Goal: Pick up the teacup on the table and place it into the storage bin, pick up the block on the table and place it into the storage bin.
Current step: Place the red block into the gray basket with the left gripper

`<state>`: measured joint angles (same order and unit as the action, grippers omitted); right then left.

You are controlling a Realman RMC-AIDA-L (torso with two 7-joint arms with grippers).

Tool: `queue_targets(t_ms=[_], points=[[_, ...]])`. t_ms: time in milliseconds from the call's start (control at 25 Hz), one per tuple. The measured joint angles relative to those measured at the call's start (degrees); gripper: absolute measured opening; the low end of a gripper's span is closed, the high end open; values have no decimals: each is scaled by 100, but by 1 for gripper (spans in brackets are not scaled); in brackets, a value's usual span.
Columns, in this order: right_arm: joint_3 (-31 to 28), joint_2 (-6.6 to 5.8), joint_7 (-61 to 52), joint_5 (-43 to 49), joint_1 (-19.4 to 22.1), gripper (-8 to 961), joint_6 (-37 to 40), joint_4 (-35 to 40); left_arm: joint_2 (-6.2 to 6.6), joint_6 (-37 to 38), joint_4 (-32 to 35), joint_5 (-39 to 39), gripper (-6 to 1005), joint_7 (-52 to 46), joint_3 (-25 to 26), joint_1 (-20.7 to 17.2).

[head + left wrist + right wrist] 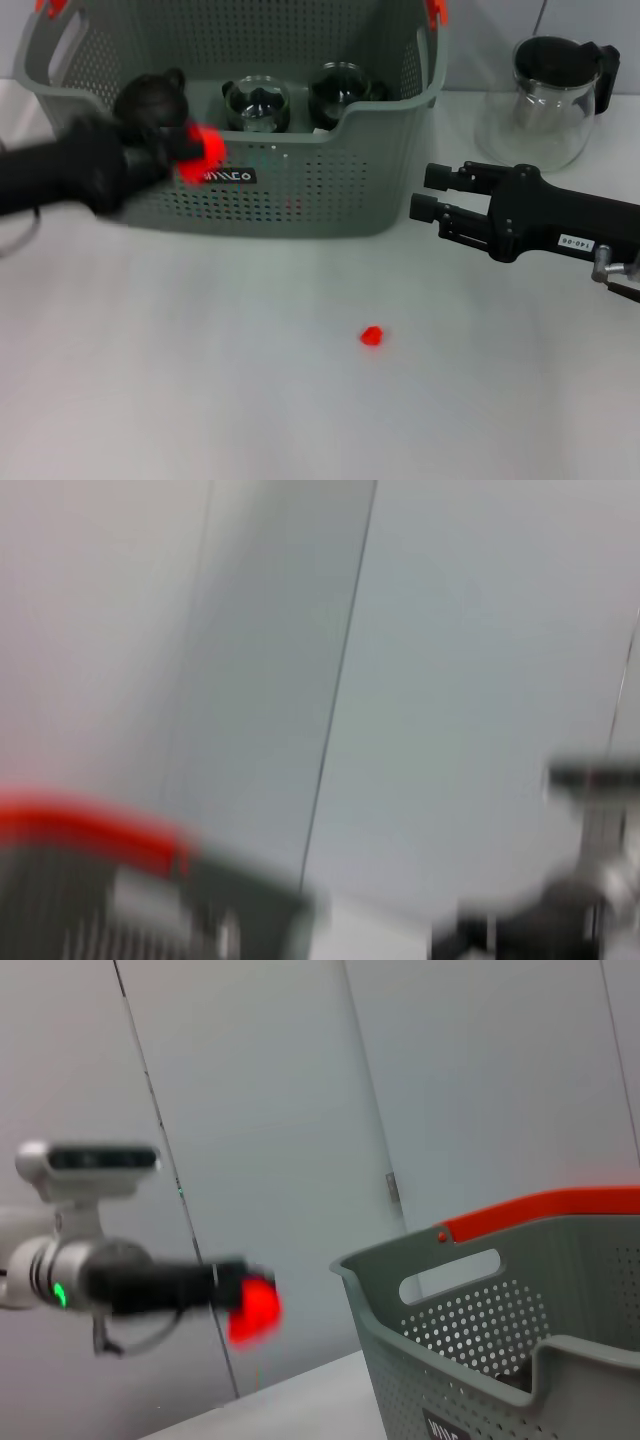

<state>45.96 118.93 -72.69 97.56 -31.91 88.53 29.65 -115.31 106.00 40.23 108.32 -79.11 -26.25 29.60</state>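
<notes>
The left gripper (195, 148) hangs in front of the storage bin (300, 190), close to its front wall beside the small black label (228, 177), and between its fingertips sits a red block (203, 150). The right wrist view shows the same red block (253, 1309) at the tip of that arm, in the air and apart from the bin's corner (370, 1290). So the left gripper is closed on the block, which is outside the bin and level with the upper part of the front wall.

The storage bin stands at the far edge of the bench (150, 380), a grey-green perforated basket with cut-out handles and orange clips (436, 10) on its rim. Inside it lie two glass teacups: one (256, 104) near the middle and another (341, 92) just beside it toward the robot's right. A dark round object (150, 95) shows at the bin's left part; what it is cannot be told.

A small red piece (372, 336) lies on the bare bench, nearer than the bin and well apart from both grippers.

The right gripper (432, 193) hovers over the bench near the bin's right front corner, its two fingers apart and empty, touching nothing. A glass pitcher (540, 95) with a black lid stands at the far right of the bench, beside the bin
</notes>
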Motion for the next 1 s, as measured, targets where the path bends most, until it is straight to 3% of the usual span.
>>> queue_targets(t_ms=[160, 280, 400, 560, 680, 760, 1000], points=[[7, 1, 0, 13, 1, 517, 20, -3, 150, 168, 6, -533, 187, -685, 684, 457], [36, 12, 0, 37, 0, 517, 27, -4, 237, -232, 32, -689, 187, -1037, 702, 761], [43, 27, 0, 44, 6, 517, 55, -9, 336, -1232, 86, -548, 187, -1319, 305, 1118], [51, 38, 0, 53, 28, 517, 106, -12, 379, -2717, 182, -179, 188, -1714, -850, 1389], [53, 48, 2, 53, 30, 517, 109, -12, 279, -3818, 333, 337, 188, -2244, -1665, 1499], [53, 51, 8, 53, 30, 517, 109, -12, 131, -4303, 491, 630, 188, -2526, -1993, 1507], [23, 32, 7, 53, 28, 517, 108, -11, -381, -4594, 1407, 873, 223, -2459, -2148, 1233]])
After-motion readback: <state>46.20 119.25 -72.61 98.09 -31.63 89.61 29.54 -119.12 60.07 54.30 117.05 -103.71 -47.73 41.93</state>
